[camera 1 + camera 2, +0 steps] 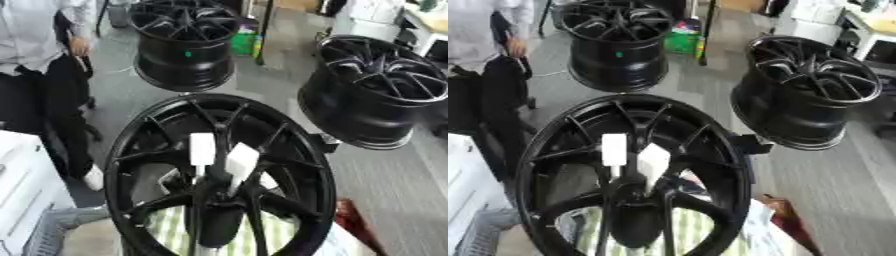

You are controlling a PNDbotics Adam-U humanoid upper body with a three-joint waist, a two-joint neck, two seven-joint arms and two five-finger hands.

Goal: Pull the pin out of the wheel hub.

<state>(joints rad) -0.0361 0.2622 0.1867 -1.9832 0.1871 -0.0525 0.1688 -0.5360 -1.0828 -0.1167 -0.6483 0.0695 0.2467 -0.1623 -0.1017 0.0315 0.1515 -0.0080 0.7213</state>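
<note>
Near centre, two white pins (203, 149) are standing in the black wheel hub (219, 192); looking light, stiff, best pinched at the top; neither hand showing, fingers untellable

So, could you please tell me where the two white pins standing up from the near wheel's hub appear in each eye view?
Left eye view: the white pins stand just left of centre, a little below the middle, on the near wheel's hub.
Right eye view: the same pins sit further left, at about the same height.
Shared landmark: the green sticker on the far left wheel's barrel, above the pins in both views.
Neither hand shows.
</note>
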